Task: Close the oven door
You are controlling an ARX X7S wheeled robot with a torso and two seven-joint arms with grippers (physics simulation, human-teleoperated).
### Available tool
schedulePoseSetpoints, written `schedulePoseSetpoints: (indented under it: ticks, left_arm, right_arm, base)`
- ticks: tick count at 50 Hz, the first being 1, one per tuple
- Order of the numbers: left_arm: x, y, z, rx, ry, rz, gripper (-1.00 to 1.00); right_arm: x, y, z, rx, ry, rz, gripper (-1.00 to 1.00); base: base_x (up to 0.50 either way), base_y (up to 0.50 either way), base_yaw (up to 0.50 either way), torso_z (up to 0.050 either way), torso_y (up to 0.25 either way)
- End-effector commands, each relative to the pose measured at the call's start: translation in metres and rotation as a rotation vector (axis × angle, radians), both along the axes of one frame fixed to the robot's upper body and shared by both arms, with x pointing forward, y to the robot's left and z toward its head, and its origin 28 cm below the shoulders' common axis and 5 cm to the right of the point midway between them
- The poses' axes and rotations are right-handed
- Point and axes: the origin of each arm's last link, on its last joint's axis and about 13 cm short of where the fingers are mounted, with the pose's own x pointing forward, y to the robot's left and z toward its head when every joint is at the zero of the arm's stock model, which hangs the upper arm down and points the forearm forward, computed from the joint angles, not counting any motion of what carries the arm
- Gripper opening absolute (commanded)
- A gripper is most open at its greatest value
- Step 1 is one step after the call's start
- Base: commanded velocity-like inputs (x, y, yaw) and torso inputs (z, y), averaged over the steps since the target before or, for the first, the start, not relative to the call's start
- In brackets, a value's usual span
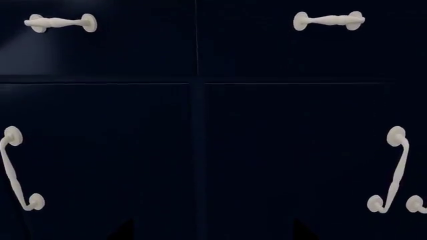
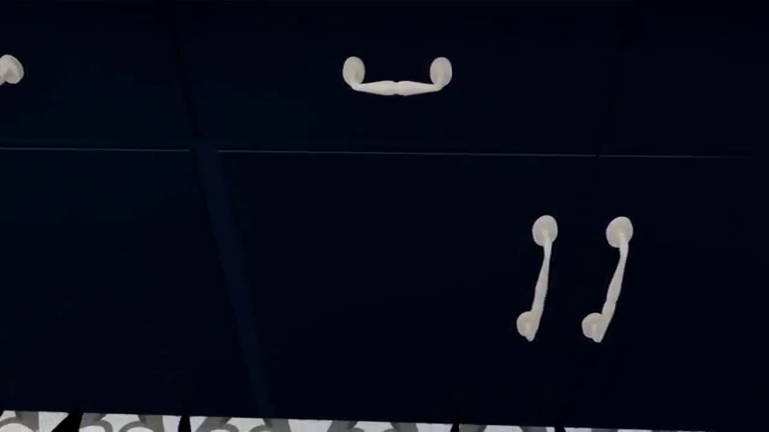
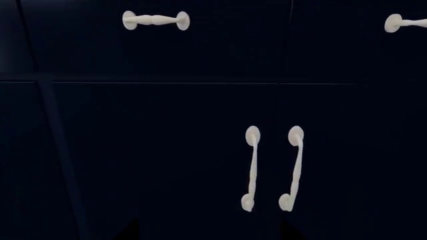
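All three views face a wall of dark navy cabinet fronts (image 2: 360,270) at close range. The oven door does not appear in any view; its position cannot be determined from these pictures.

Head view: a horizontal seam runs across the upper third, separating a drawer front (image 2: 397,108) above from cupboard doors below. The drawer carries one white curved handle (image 2: 398,76). Two upright white handles (image 2: 538,277) (image 2: 608,277) stand just beside each other on the lower doors, towards the right. A further handle end (image 2: 7,68) shows at the left edge. Along the bottom edge, a thin strip of patterned floor (image 2: 121,423) is visible beneath the cabinets.

Left wrist view: two horizontal drawer handles (image 1: 60,23) (image 1: 329,21) sit above the seam, with a vertical seam between them. Two upright door handles (image 1: 16,169) (image 1: 392,170) sit well apart at opposite edges, and part of a third (image 1: 417,204) lies beside the latter.

Right wrist view: one drawer handle (image 3: 155,20), part of another (image 3: 404,23), and a close pair of upright door handles (image 3: 251,169) (image 3: 293,169).

Only the gripper fingertips are in view; both grippers look open. Two dark fingertips show faintly at the bottom edge of each wrist view. Open room in front of the cabinets cannot be judged. No writing, brand or label is readable.
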Motion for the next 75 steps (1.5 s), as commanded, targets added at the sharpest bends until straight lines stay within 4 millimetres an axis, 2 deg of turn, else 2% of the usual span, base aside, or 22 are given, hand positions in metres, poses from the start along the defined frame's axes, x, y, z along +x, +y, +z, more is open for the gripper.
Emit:
schedulePoseSetpoints:
  ticks: [1, 18, 75]
  left_arm:
    - [0.0002, 0.0003, 0.0003, 0.001, -0.003, 0.002, 1.0]
    - [0.0003, -0.0001, 0.0006, 0.001, -0.002, 0.0, 1.0]
    - [0.0002, -0.0001, 0.0005, 0.002, 0.002, 0.002, 1.0]
  right_arm:
    - [0.0002, 0.0, 0.0001, -0.004, -0.001, -0.002, 1.0]
    - [0.0005, 0.0005, 0.0, -0.016, 0.007, -0.002, 1.0]
    - [0.0003, 0.0003, -0.0001, -0.01, 0.003, -0.001, 1.0]
  base:
    - [0.0, 0.0, 0.0, 0.0, 0.0]
    - [0.0, 0.0, 0.0, 0.0, 0.0]
    - [0.0, 0.23, 0.0, 0.0, 0.0]
